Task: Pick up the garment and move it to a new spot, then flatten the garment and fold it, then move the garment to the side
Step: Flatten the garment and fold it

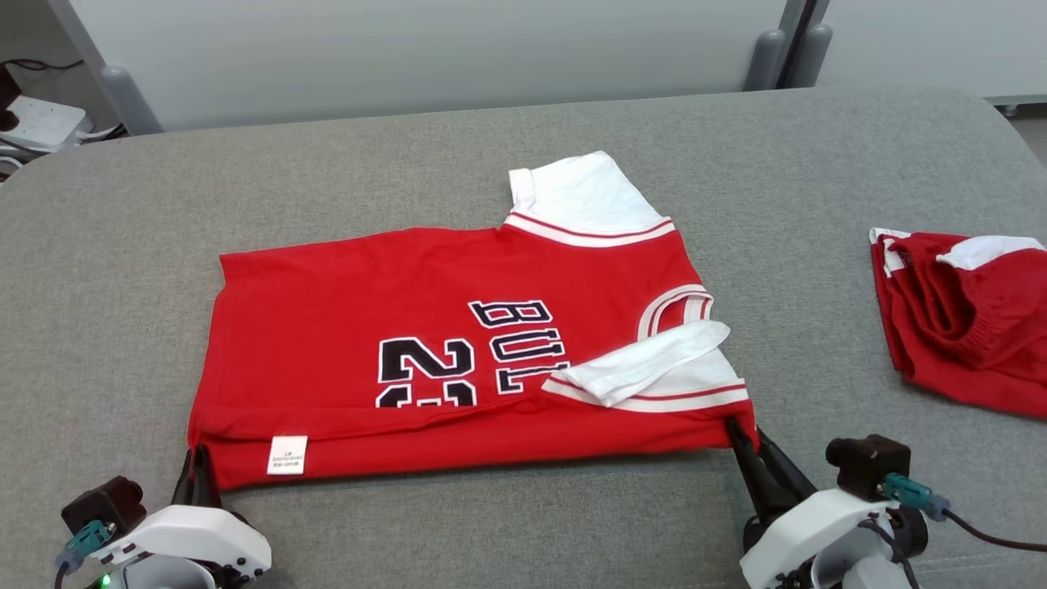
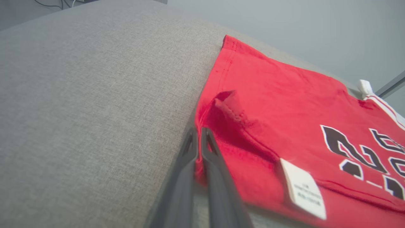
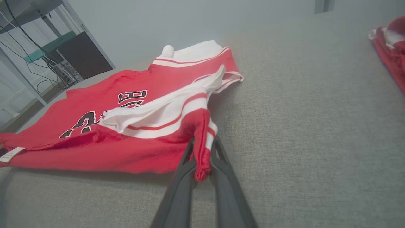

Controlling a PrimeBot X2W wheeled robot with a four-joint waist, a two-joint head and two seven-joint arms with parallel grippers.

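Note:
The garment point(image 1: 343, 311) is a red jersey with white sleeves and black lettering, spread sideways on the grey table point(image 1: 123, 245), its near long edge folded over. My left gripper point(image 1: 196, 460) is shut on the jersey's near left corner point(image 2: 205, 139), pinching red cloth between its dark fingers point(image 2: 186, 164). My right gripper point(image 1: 743, 433) is shut on the near right corner by the white-trimmed sleeve point(image 3: 177, 110); a fold of red cloth point(image 3: 202, 158) hangs between its fingers. A white label point(image 1: 287, 455) shows on the folded edge.
A second red and white garment point(image 1: 965, 319) lies bunched at the table's right edge. A pale wall panel point(image 1: 425, 49) stands behind the table. White equipment with cables point(image 1: 37, 123) sits beyond the far left corner. Bare grey cloth surrounds the jersey.

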